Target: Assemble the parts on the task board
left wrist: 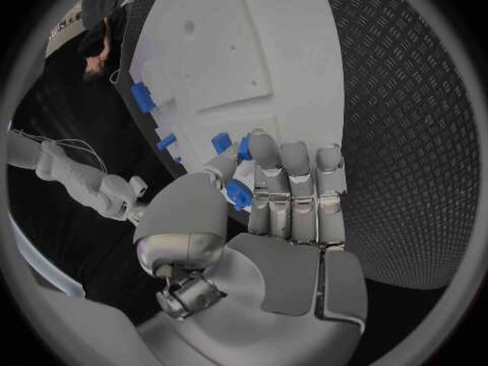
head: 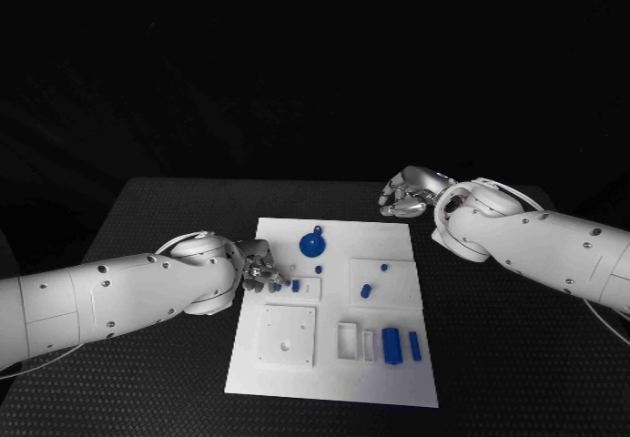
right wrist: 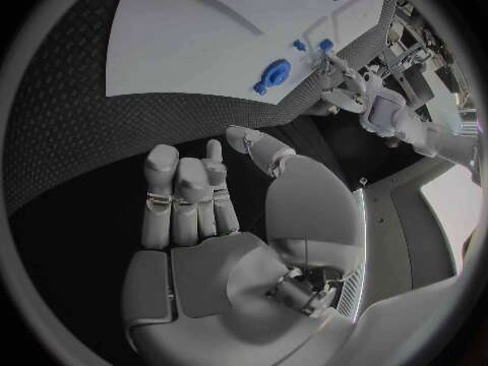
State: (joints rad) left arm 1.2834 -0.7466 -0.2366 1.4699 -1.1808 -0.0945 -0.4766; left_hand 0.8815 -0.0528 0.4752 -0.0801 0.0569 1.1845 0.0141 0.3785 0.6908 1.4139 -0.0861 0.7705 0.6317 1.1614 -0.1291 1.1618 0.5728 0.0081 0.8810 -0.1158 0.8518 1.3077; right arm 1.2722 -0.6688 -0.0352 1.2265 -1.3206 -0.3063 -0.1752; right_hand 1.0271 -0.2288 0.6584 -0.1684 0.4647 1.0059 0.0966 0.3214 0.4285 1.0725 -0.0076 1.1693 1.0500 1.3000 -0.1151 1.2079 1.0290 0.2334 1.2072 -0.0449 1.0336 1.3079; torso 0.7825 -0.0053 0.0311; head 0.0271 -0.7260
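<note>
Eight blue pieces counted on or at the board (head: 335,382), which lies mid-table:
- one round wheel (head: 312,244) on the far side;
- two long blocks (head: 391,344), side by side at the near right;
- two small pegs on the raised square (head: 394,282) at right of centre;
- three small pegs left of centre, near the board's left edge.

The leftmost small peg (left wrist: 239,193) sits between the thumb and fingers of the left hand (head: 258,270), and appears pinched there. Whether it is lifted or touching the board cannot be told. Judgement: the hand is at the left edge because that peg is the one being worked.

Board fixtures: one square white plate (head: 288,335) at the near left and two white frames (head: 348,340) just right of it. The blocks lie beside the frames, likely staged for them.

Right hand (head: 407,196) hangs over the table (head: 157,209) beyond the board's far right corner, fingers loose and apart from the thumb, nothing in it. Judgement: parked clear to give the left hand room.
</note>
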